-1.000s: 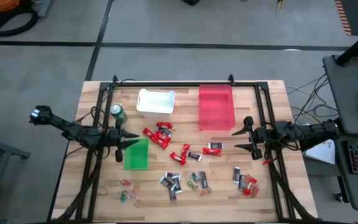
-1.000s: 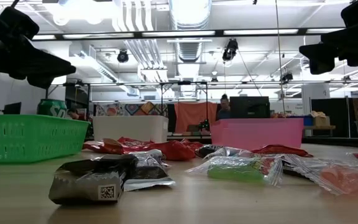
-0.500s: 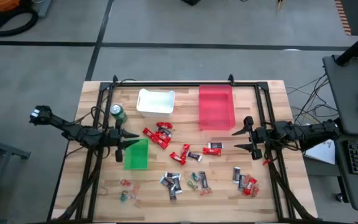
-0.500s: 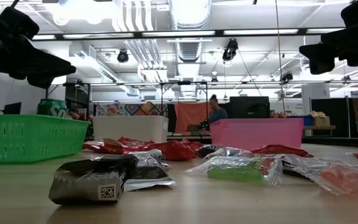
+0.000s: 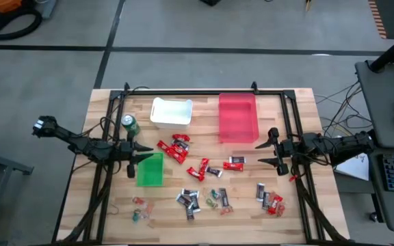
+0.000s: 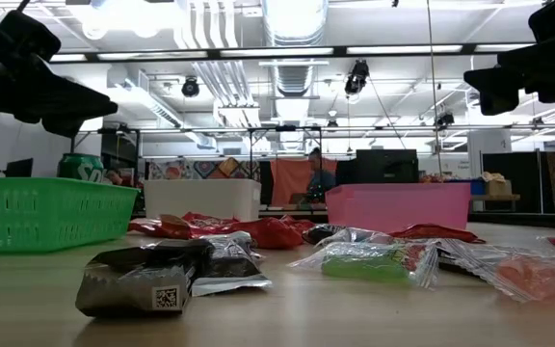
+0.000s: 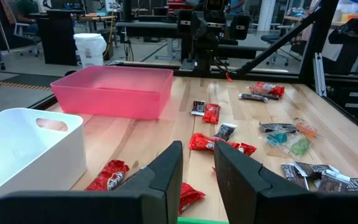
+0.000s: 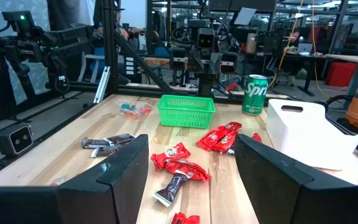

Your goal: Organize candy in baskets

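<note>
High view: nothing has yet been sorted. At far left, the left gripper (image 5: 137, 154) hangs by the far left corner of the green basket (image 5: 150, 169), its fingers parted by only a narrow gap and holding nothing, as its own wrist view confirms. A green drink can (image 5: 129, 124) stands just behind it. Below the green basket, a few tiny clear and coloured pieces (image 5: 139, 208) lie near the table's front left.

Moving right, the white basket (image 5: 171, 112) sits at the back of the wooden table (image 5: 297, 108), with a cluster of red-wrapped bars (image 5: 173, 147) in front of it. More red bars (image 5: 199, 170) and a dark mini bar (image 5: 214, 172) lie mid-table, while dark and silver minis (image 5: 189, 201) and small green and orange sweets (image 5: 217, 198) spread toward the front edge. The translucent red basket (image 5: 237, 117) stands behind them; all three baskets appear empty.

Farther right, another knot of candy (image 5: 268, 197) lies near the front, and the right gripper (image 5: 269, 153) hovers beside the red basket's front right corner, its fingers spread wide and empty.

The task looks to be at its opening step, choosing a first sweet. The next move would call for either arm to lower over a wrapper; the red bars lie nearest the left gripper, and it would need a wider opening to straddle one.
</note>
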